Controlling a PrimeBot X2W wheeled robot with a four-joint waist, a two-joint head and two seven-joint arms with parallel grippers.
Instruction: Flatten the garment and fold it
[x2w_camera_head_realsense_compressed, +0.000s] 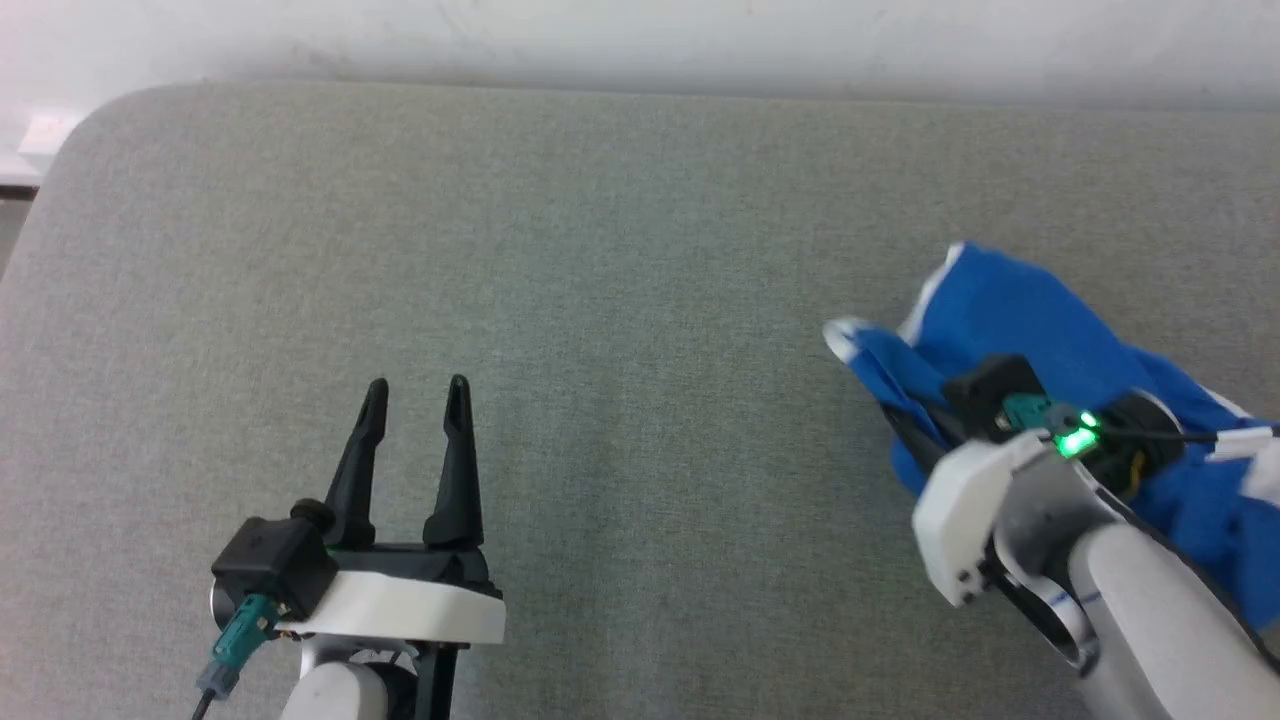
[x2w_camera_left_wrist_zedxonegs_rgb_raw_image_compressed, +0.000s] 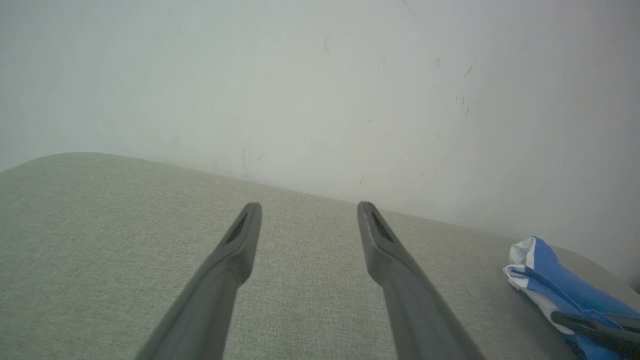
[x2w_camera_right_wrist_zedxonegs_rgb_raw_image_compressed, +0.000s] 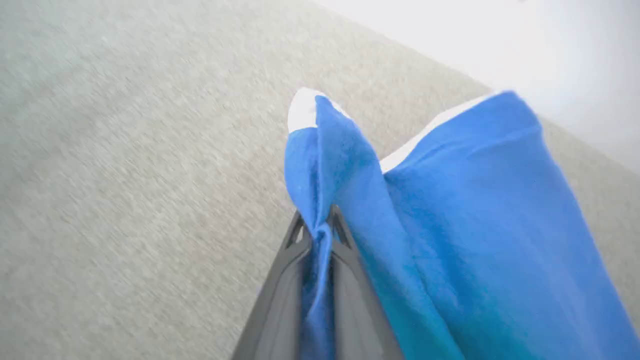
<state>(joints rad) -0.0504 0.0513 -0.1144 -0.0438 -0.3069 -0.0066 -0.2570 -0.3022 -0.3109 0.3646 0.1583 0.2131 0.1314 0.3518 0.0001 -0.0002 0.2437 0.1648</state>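
Note:
The garment (x2w_camera_head_realsense_compressed: 1010, 300) is bright blue with white trim and lies bunched at the right side of the grey fabric surface (x2w_camera_head_realsense_compressed: 640, 250). My right gripper (x2w_camera_head_realsense_compressed: 900, 412) reaches into its left edge. In the right wrist view the right gripper (x2w_camera_right_wrist_zedxonegs_rgb_raw_image_compressed: 317, 220) is shut on a fold of the garment (x2w_camera_right_wrist_zedxonegs_rgb_raw_image_compressed: 475, 210), with blue cloth pinched between the two dark fingers. My left gripper (x2w_camera_head_realsense_compressed: 417, 385) hovers open at the lower left, far from the cloth, nothing between its fingers. The left wrist view shows the left gripper (x2w_camera_left_wrist_zedxonegs_rgb_raw_image_compressed: 309, 207) open and the garment (x2w_camera_left_wrist_zedxonegs_rgb_raw_image_compressed: 555, 285) at the far right.
A pale wall (x2w_camera_head_realsense_compressed: 640, 40) runs along the far edge of the surface. The surface's rounded far-left corner (x2w_camera_head_realsense_compressed: 110, 110) lies beyond the left gripper. Bare grey fabric spans the stretch between the two grippers.

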